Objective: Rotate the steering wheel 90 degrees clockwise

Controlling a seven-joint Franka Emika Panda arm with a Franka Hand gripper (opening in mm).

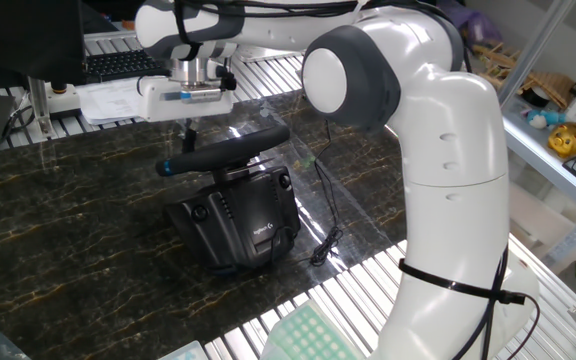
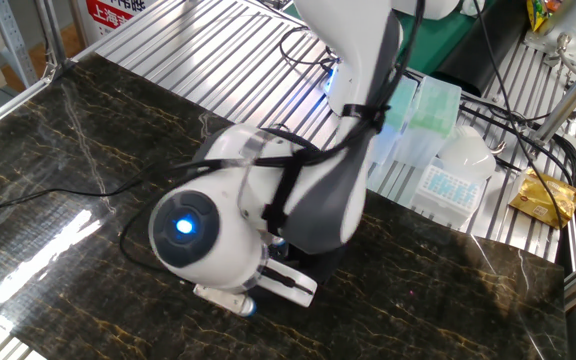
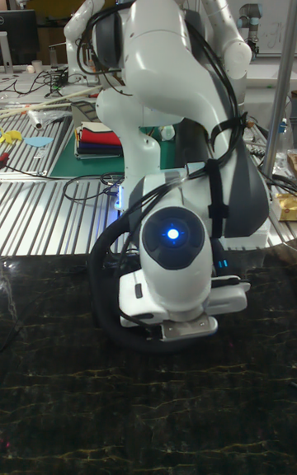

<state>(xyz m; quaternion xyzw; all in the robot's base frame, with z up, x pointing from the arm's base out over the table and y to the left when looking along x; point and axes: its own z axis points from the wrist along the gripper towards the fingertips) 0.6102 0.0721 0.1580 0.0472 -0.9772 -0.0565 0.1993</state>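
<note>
Your gripper (image 1: 190, 128) hangs directly over the far-left arc of the steering wheel (image 1: 230, 148), just above the rim, fingers pointing down. In the one fixed view the dark fingers are small and partly merged with the rim behind them, and the other two views hide them behind the wrist, but the fixed view shows the claw is together.

The wheel sits tilted on its boxy black base (image 1: 238, 215), near the middle of the dark marble worktop (image 1: 58, 230). You see the rim almost edge-on, as a long dark bar running from lower left to upper right, with the blue stripe mark (image 1: 166, 167) at its left end, just below and left of the claw. The rim therefore lies straight down from you; judge the turn as a sweep along that arc, not a straight push.

A thin black cable (image 1: 326, 215) trails off the base toward the near edge of the worktop. The worktop around the base is otherwise open.
</note>
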